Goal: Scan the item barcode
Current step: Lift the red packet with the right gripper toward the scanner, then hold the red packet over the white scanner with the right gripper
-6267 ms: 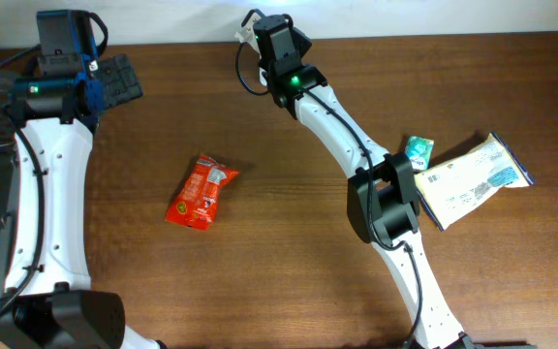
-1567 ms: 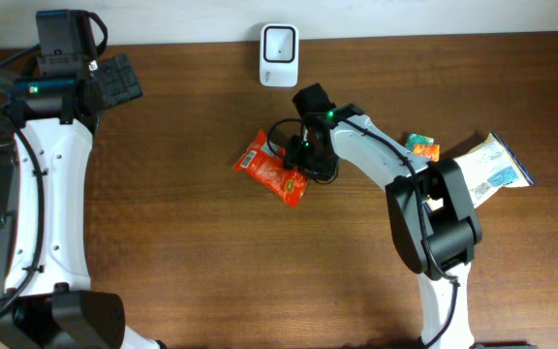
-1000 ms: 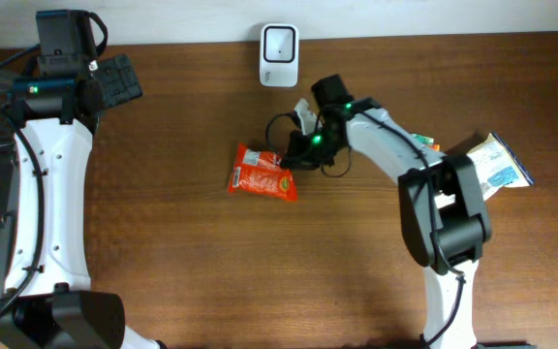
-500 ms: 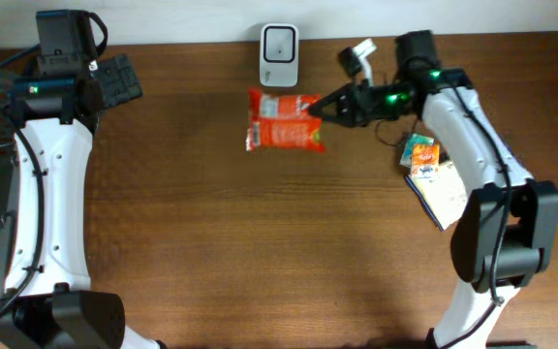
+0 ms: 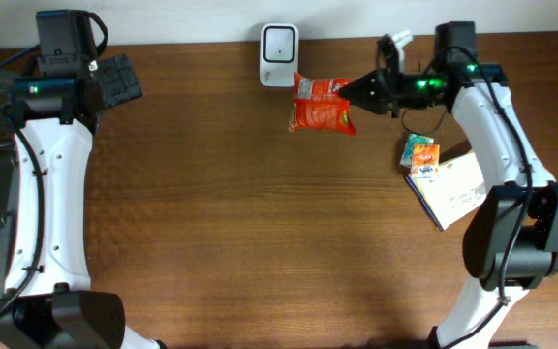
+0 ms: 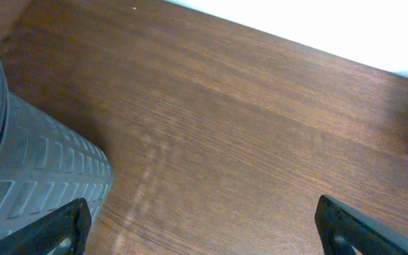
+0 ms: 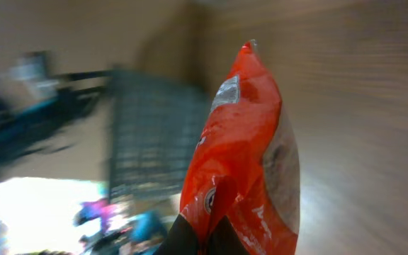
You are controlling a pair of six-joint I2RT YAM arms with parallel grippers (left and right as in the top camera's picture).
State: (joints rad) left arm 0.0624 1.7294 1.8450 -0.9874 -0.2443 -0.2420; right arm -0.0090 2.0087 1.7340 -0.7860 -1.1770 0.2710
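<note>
1. Red snack packet (image 5: 323, 105) – pinched at its right-hand edge by the right gripper (image 5: 356, 96), whose jaws are closed tight on the foil. It sits at the far side of the wooden table (image 5: 260, 242).
2. From overhead, the packet's upper left corner lies just beside the lower right corner of the white scanner (image 5: 279, 43). Whether the two touch I cannot tell.
3. The right wrist view shows the packet (image 7: 243, 163) rising from the dark fingertips (image 7: 190, 237), a silver patch near its top. The background is blurred.
4. The left gripper (image 5: 114, 82) is at the far left corner, well apart from packet and scanner, with its jaws spread wide and nothing between them.
5. In the left wrist view its fingertips (image 6: 62, 227) sit at the two lower corners over bare wood, with a grey ribbed container (image 6: 41, 184) at the left.
6. Near the right arm lie a small green sachet, a small orange one (image 5: 420, 153) and – touching it – a flat white pouch (image 5: 450, 188).
</note>
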